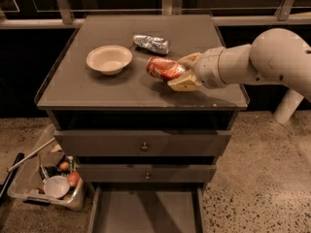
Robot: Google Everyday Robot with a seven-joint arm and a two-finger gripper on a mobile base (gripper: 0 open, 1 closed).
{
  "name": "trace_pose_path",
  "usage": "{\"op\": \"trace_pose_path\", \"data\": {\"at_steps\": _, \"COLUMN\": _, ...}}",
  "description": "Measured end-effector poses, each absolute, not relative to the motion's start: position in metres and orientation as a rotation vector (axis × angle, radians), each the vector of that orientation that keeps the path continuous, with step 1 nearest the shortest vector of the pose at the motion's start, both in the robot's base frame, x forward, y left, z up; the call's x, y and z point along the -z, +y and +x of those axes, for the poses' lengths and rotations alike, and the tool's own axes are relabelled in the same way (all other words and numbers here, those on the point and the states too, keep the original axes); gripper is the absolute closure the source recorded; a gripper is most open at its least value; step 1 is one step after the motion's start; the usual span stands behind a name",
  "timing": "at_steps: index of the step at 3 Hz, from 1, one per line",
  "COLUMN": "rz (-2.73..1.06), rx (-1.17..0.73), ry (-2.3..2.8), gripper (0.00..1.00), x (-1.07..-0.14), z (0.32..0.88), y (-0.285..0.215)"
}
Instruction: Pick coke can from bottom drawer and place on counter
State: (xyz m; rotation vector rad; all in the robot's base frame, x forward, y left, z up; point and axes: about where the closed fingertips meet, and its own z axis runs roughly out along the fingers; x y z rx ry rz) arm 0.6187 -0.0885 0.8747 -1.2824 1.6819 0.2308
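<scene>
Your gripper (181, 73) hangs over the right front part of the counter (97, 89), its two pale fingers (183, 84) open around the coke can (163, 68), one above and one below the right end. The coke can lies on its side, slightly tilted, with its red body pointing left; its right end is hidden between the fingers, and you cannot tell whether its underside touches the counter or sits just above it. The white arm (262, 62) reaches in from the right and is cut off by the frame's edge. Just behind the coke can lies a crumpled foil can (151, 43), apart from it, and to the left stands a pale bowl (109, 58), well clear of both. The counter is flat grey-brown with a thin raised rim. Below it you see two shut drawers, each with a small knob (144, 146), and the bottom drawer (146, 212) pulled out; its front is cut off at the lower edge. On the speckled floor (252, 178) to the left sits a clear bin (29, 191) of odds and ends that are hard to make out. Behind the counter are pale rails (63, 4) against darkness.
</scene>
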Motion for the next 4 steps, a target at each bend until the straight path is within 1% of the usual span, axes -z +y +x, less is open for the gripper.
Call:
{"op": "trace_pose_path", "data": {"at_steps": 2, "rz": -1.282, "rx": -0.231, "ry": 1.682, "gripper": 0.11, "x": -0.8747, "z": 0.6187, "y": -0.0885}}
{"op": "trace_pose_path", "data": {"at_steps": 3, "rz": -1.283, "rx": -0.231, "ry": 1.682, "gripper": 0.0, "x": -0.8747, "z": 0.6187, "y": -0.0884}}
{"op": "trace_pose_path", "data": {"at_steps": 4, "rz": -1.283, "rx": -0.231, "ry": 1.682, "gripper": 0.0, "x": -0.8747, "z": 0.6187, "y": -0.0884}}
